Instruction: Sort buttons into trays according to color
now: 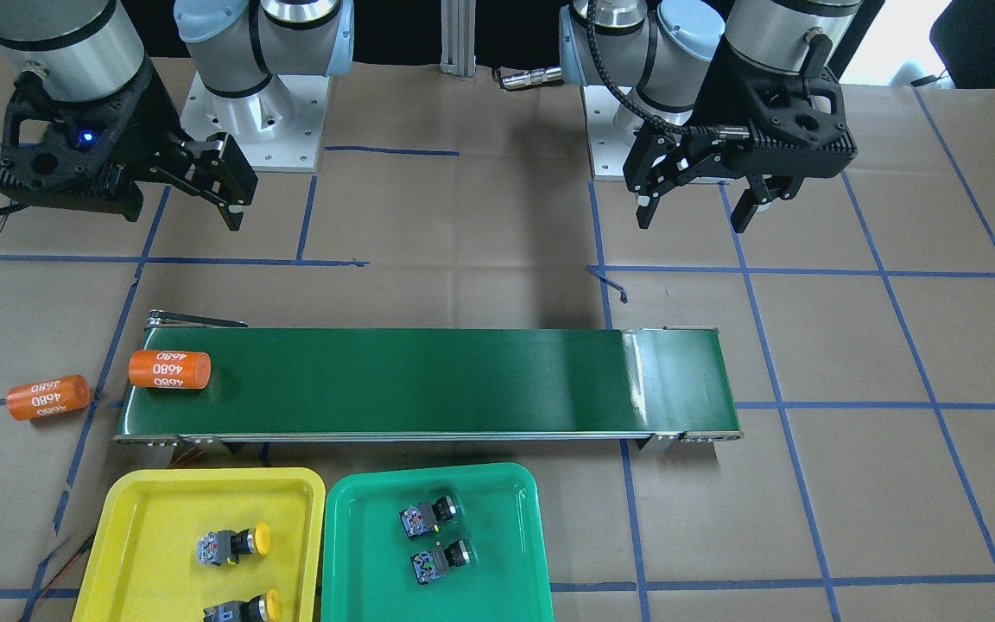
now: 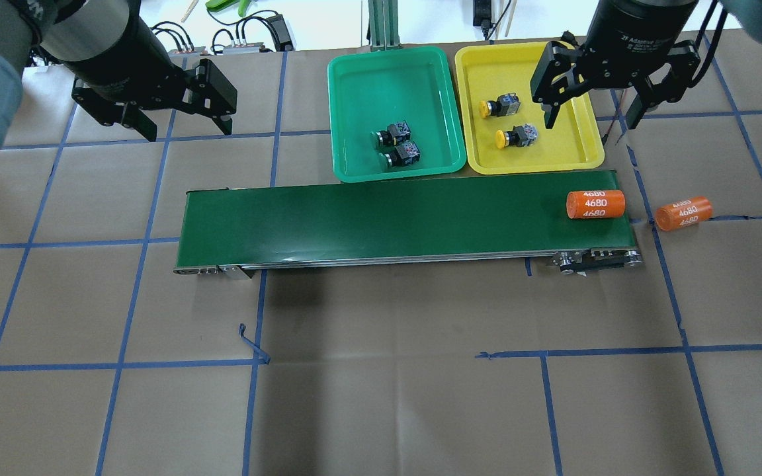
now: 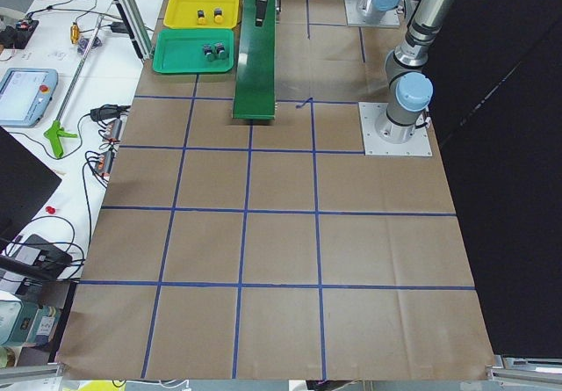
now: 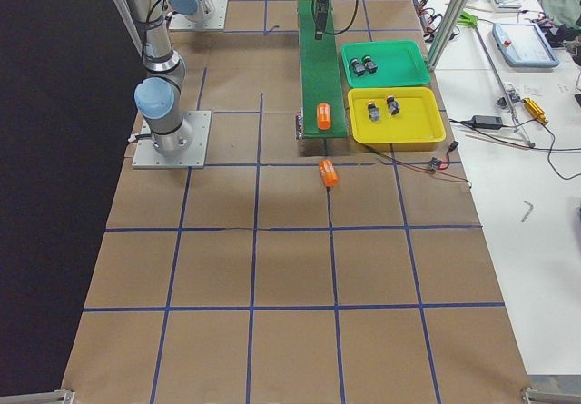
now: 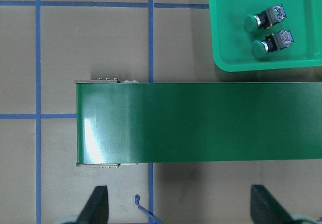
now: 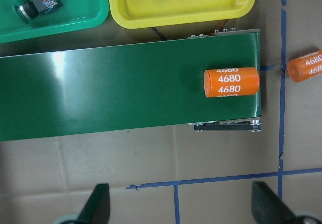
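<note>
Two green-capped buttons (image 2: 391, 136) (image 2: 403, 155) lie side by side in the green tray (image 2: 381, 79). Two yellow-capped buttons (image 2: 500, 106) (image 2: 517, 137) lie in the yellow tray (image 2: 573, 149). My left gripper (image 2: 188, 127) is open and empty, high above the belt near its left end. My right gripper (image 2: 591, 120) is open and empty, above the belt near its right end. The left wrist view shows the green-capped buttons (image 5: 265, 18) in the green tray (image 5: 231, 43), far from the open fingers (image 5: 98, 204).
A long dark-green conveyor belt (image 2: 387, 218) lies in front of the trays. One orange cylinder marked 4680 (image 2: 594, 204) lies on the belt's right end, and another (image 2: 683, 213) lies on the table just past it. Blue tape lines cross the brown paper.
</note>
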